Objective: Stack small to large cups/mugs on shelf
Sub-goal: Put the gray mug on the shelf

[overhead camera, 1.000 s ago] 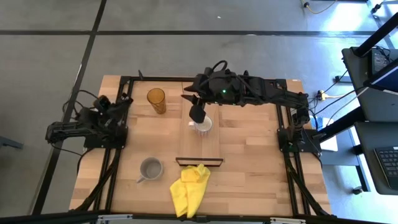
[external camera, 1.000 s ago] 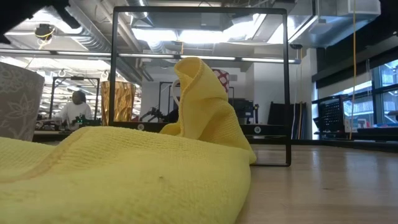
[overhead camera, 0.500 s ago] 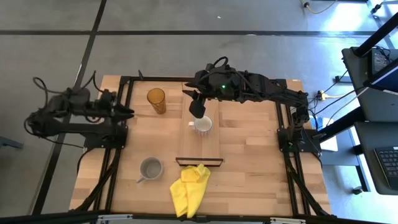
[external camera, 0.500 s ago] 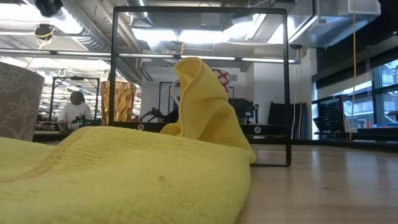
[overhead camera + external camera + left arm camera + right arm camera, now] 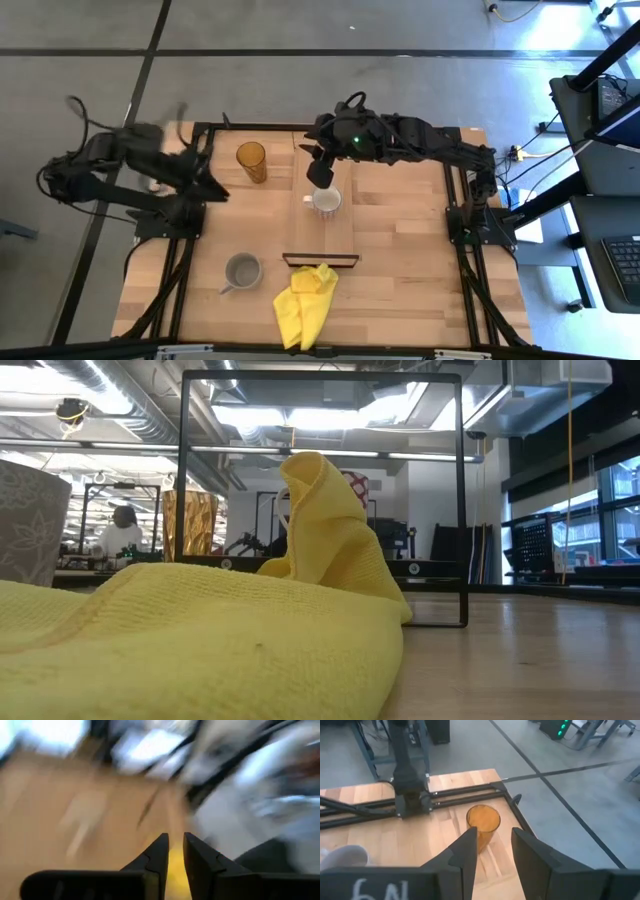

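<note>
The white mug [image 5: 326,201] stands upright on the pale shelf plank [image 5: 322,238]; its edge also shows in the right wrist view [image 5: 344,857]. My right gripper [image 5: 320,173] hangs open just beyond the mug on its far side, clear of it. The amber tumbler [image 5: 251,161] stands on the table's far left part and shows past my right fingers [image 5: 482,822]. The grey mug [image 5: 242,271] stands on the near left, left of the yellow cloth [image 5: 305,300]. My left gripper [image 5: 214,190], blurred and shut, is over the table's left edge, touching nothing.
The shelf's dark lip [image 5: 320,260] lies at its near end and shows as a black frame [image 5: 186,490] in the low view, behind the yellow cloth [image 5: 200,640]. Bare wood lies to the right of the shelf [image 5: 400,230]. Black rails [image 5: 455,200] edge the table.
My right gripper has drawn away from the white mug toward the far edge, and the mug stays standing on the shelf. My left gripper has moved fast toward the near side, over the table's left edge.
</note>
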Robot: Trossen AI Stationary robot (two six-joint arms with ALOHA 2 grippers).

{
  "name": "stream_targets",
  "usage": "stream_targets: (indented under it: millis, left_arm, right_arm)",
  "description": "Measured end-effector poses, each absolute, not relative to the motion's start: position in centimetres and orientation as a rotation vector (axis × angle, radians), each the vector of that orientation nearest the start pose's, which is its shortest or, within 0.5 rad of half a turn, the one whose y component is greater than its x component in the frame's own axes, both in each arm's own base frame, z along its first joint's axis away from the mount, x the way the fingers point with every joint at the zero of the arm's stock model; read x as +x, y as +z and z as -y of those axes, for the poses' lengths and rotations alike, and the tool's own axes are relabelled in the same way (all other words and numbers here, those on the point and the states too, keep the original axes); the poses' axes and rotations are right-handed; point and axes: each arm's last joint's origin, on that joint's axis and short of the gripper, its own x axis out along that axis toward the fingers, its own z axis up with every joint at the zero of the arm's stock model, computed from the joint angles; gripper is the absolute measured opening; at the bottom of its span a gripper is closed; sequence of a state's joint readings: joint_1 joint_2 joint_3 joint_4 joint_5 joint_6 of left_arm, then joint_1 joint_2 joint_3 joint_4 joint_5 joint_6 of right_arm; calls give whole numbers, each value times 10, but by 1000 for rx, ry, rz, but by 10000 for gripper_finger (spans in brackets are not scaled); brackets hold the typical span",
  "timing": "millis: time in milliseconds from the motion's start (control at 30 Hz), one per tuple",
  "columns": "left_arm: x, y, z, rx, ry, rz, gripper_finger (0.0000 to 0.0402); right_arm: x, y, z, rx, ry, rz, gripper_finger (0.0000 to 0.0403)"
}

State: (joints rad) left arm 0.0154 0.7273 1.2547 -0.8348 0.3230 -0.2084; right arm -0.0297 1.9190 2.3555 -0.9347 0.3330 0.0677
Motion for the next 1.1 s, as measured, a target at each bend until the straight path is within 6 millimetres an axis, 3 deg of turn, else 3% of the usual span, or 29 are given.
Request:
stream_targets:
  millis: [133, 233, 333, 467, 633, 767, 933, 1100]
  left_arm:
    - [100, 473, 19, -135, -601, 106, 43]
    - [95, 491, 28, -115, -868, 260, 43]
    - [96, 487, 40, -191, -999, 257, 43]
    - [110, 453, 69, -349, -1012, 150, 42]
    - [109, 412, 116, -476, -841, 78, 42]
    - [78, 423, 130, -564, -575, 45, 41]
    - [40, 440, 133, -341, -256, -85, 41]
    - [35, 457, 112, -140, -163, -139, 41]
  right_arm:
    - [391, 467, 34, 23, -342, -449, 123]
    - [392, 469, 40, 32, -325, -422, 123]
    - [392, 470, 43, 16, -325, -420, 123]
    - [392, 470, 44, 14, -328, -421, 123]
    - [392, 470, 44, 14, -332, -421, 123]
    - [392, 470, 44, 13, -333, -421, 123]
    - [392, 470, 44, 17, -334, -421, 123]
    - [392, 469, 44, 21, -335, -423, 123]
